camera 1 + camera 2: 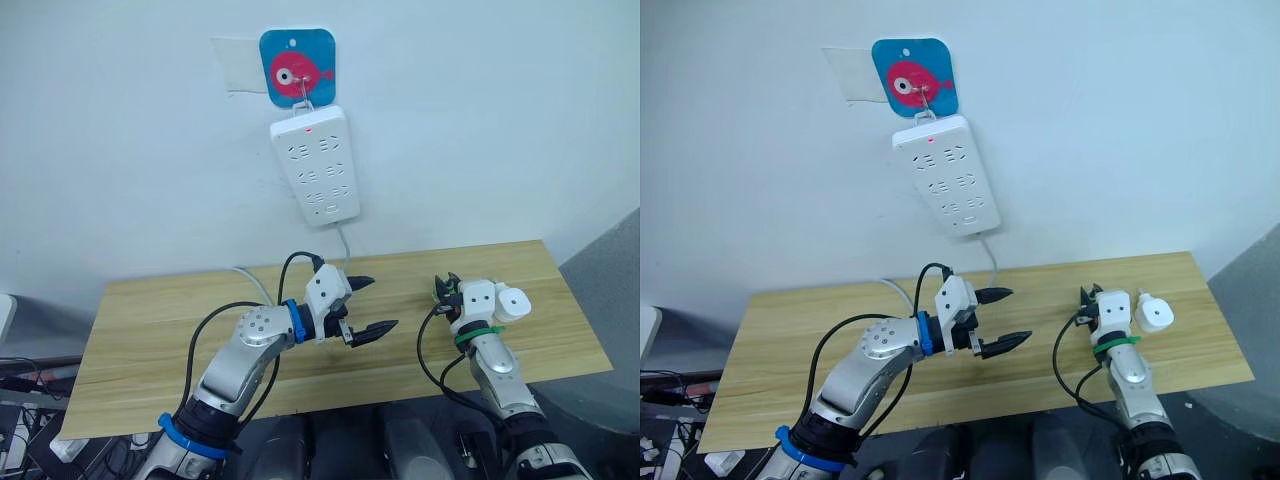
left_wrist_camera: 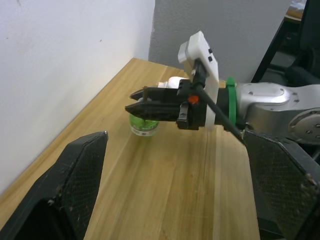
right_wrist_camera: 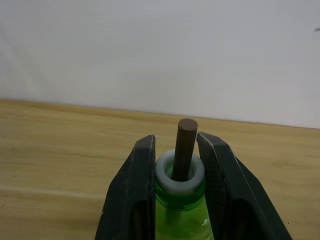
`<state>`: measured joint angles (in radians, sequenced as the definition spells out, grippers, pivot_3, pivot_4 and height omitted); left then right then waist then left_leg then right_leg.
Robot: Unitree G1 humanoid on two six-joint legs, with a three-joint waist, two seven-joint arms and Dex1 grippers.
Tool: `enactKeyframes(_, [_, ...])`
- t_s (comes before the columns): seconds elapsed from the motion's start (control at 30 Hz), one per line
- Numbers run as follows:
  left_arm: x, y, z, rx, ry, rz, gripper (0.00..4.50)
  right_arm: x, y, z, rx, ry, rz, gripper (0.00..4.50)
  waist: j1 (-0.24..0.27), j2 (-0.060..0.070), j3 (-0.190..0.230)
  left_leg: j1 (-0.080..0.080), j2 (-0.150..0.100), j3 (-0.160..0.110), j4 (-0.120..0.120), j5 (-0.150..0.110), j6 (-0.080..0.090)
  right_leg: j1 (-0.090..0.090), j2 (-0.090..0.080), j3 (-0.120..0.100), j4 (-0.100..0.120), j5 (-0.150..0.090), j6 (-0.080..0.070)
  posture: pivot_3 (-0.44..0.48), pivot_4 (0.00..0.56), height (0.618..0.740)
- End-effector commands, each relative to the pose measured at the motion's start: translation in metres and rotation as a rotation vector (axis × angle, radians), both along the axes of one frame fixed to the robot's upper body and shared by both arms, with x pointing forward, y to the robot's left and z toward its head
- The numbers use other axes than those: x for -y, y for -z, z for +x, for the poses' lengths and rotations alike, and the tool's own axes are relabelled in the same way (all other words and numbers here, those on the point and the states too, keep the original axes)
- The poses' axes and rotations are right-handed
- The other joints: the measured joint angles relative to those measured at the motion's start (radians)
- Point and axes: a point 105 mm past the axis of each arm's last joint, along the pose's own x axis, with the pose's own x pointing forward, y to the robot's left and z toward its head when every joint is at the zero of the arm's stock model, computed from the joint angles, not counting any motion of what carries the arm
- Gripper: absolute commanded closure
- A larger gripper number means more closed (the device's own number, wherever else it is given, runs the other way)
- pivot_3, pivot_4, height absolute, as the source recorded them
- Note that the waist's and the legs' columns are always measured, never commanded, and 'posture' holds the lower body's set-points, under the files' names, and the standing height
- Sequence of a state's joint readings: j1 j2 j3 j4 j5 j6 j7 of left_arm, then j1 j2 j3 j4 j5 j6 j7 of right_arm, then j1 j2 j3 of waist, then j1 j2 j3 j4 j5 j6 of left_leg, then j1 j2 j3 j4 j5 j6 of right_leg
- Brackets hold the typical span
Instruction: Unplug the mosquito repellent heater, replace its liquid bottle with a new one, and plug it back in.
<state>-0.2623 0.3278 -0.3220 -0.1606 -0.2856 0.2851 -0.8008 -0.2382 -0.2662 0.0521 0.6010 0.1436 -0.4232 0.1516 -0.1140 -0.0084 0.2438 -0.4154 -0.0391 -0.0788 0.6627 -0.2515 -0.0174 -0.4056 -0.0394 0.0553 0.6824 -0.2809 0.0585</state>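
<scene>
The liquid bottle [image 3: 181,210], green with a white collar, stands upright on the wooden tabletop [image 1: 150,340] toward its right end, its long axis vertical. A brown wick rod [image 3: 184,148] rises out of the collar and points straight up. The right pincer [image 3: 176,155] is closed on the neck of this bottle: in the right wrist view one black finger presses each side of the white collar, and the wick stands between the fingertips and above them. In the left wrist view the right pincer lies level over the tabletop with the green bottle [image 2: 143,125] under its tips, base on the wood.

The mosquito repellent heater [image 1: 1154,314], a small white rounded unit, lies on the tabletop just beside the right pincer, on its outer right side, close to the right wrist. Which way its face or its plug pins point cannot be made out.

The left pincer [image 1: 365,305] hovers above the middle of the tabletop with its two black fingers spread wide and nothing between them. Its tips point toward the right arm. It is well apart from the bottle and the heater.

On the wall above the tabletop hangs a white power strip [image 1: 315,165] from a hook on a blue plate with a red fish [image 1: 297,66]; a small red light shows near the strip's top, and its cable drops to the tabletop.
</scene>
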Motion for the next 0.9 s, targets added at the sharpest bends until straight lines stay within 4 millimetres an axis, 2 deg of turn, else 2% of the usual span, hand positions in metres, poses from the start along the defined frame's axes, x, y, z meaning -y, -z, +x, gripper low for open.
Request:
enactKeyframes(0.03, [0.003, -0.008, -0.007, 0.021, 0.037, -0.012, 0.0, 0.002, -0.003, 0.005, 0.033, 0.004, -0.02, 3.63, 0.0, 0.0, 0.0, 0.0, 0.0, 0.0, 0.0, 0.0, 0.0, 0.0, 0.0, 0.0, 0.0, 0.0, 0.0, -0.156, 0.189, 0.74])
enactKeyframes(0.33, [-0.001, -0.003, -0.013, 0.009, 0.053, 0.02, 0.0, 0.005, 0.004, 0.006, 0.02, 0.022, -0.004, 3.63, 0.0, 0.001, -0.009, 0.0, 0.0, 0.001, 0.0, 0.0, 0.0, 0.0, 0.0, 0.001, 0.0, 0.0, 0.0, -0.144, 0.18, 0.74])
enactKeyframes(0.67, [-0.006, 0.002, -0.016, 0.005, 0.039, 0.03, 0.0, 0.012, 0.009, -0.007, 0.005, 0.003, -0.005, 0.19, 0.002, 0.001, -0.035, 0.001, 0.0, 0.001, -0.001, 0.0, 0.0, 0.0, 0.0, 0.002, 0.0, 0.0, 0.0, -0.124, 0.157, 0.74])
enactKeyframes(0.7, [-0.008, 0.002, -0.015, 0.004, 0.02, 0.026, 0.0, 0.015, 0.008, -0.012, 0.004, 0.005, -0.002, 0.04, 0.002, 0.001, -0.039, 0.001, 0.0, 0.001, -0.001, 0.0, 0.0, 0.0, 0.0, 0.002, -0.001, 0.0, 0.0, -0.124, 0.157, 0.74])
enactKeyframes(0.77, [-0.015, 0.002, -0.015, 0.003, -0.024, 0.017, 0.0, 0.017, 0.005, -0.027, 0.006, 0.0, 0.008, 0.04, 0.005, 0.002, -0.044, 0.001, 0.0, 0.001, -0.001, 0.0, 0.0, 0.0, 0.0, 0.003, -0.001, 0.0, 0.0, -0.102, 0.146, 0.74])
enactKeyframes(0.9, [-0.029, -0.003, -0.018, 0.005, -0.109, -0.038, 0.0, 0.008, -0.007, -0.052, -0.021, -0.068, -0.021, 0.04, 0.018, 0.004, -0.058, 0.001, 0.0, 0.001, -0.001, -0.001, 0.0, 0.0, 0.0, 0.006, -0.001, 0.0, 0.0, -0.074, 0.138, 0.74])
